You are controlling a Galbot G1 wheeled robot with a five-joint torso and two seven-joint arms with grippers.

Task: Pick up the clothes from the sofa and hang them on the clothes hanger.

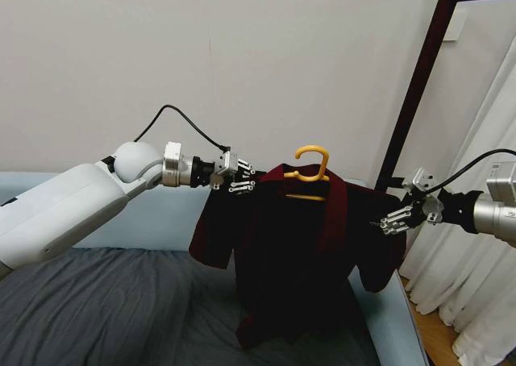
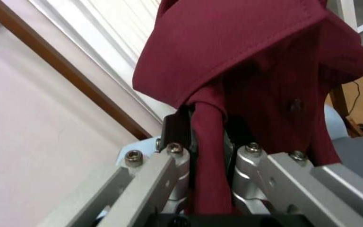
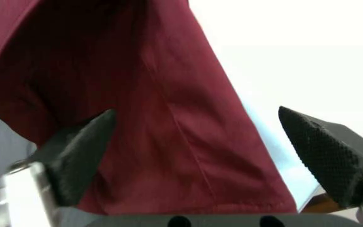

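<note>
Where the view is nearest, the grey sofa (image 1: 97,301) seat lies low, with its pale blue back behind it. Over the right part of the seat hangs a dark red shirt (image 1: 298,261). It is up in the air, spread wide between the two arms. I cannot tell if its bottom edge touches the seat.

The left gripper (image 1: 242,179) is at the shirt's shoulder on the left, up near the collar. Its jaws are clenched on the cloth. From the left wrist you can see a fold of red cloth squeezed tight between the two metal fingers (image 2: 162,175). The rest of the shirt spills out past them.

The right gripper (image 1: 393,218) is at the shirt's shoulder on the right, a bit lower than the left one. Its jaws are spread wide and grip nothing. From the right wrist the two black pads (image 3: 323,151) stand well apart. The red cloth lies in the gap and just past it, close to one pad and away from the other.

A yellow hanger (image 1: 313,160) sits inside the shirt's neck. Its hook sticks up free above the collar.

Farther back on the right, a dark pole (image 1: 419,84) slants up past the shirt. A white curtain (image 1: 476,301) hangs at the far right. A plain white wall (image 1: 242,51) is behind it all.
</note>
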